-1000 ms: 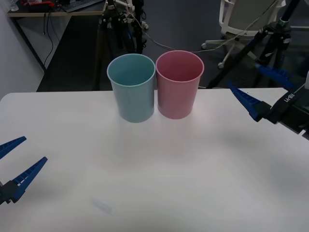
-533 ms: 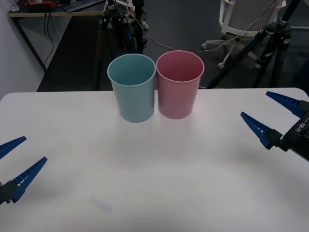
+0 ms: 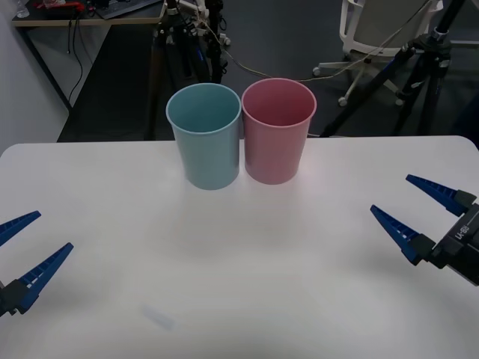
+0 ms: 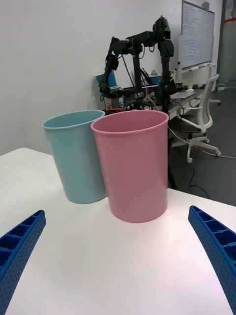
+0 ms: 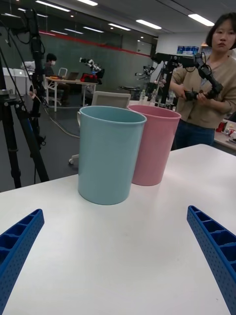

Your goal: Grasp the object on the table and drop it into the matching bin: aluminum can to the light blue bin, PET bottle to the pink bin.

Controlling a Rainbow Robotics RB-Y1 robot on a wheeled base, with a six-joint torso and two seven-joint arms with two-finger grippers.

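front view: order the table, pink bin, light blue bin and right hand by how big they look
1. table, by far the largest.
2. pink bin and light blue bin: they look alike, so no ranking.
3. right hand, open, though nearer the camera and partly cut off.

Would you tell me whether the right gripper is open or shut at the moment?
Open. The right gripper hovers over the table with its two blue fingers spread wide apart, nothing between them.

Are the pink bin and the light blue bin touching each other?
Touching. In the front view the light blue bin and the pink bin meet at their rims, with no gap; the left wrist view agrees.
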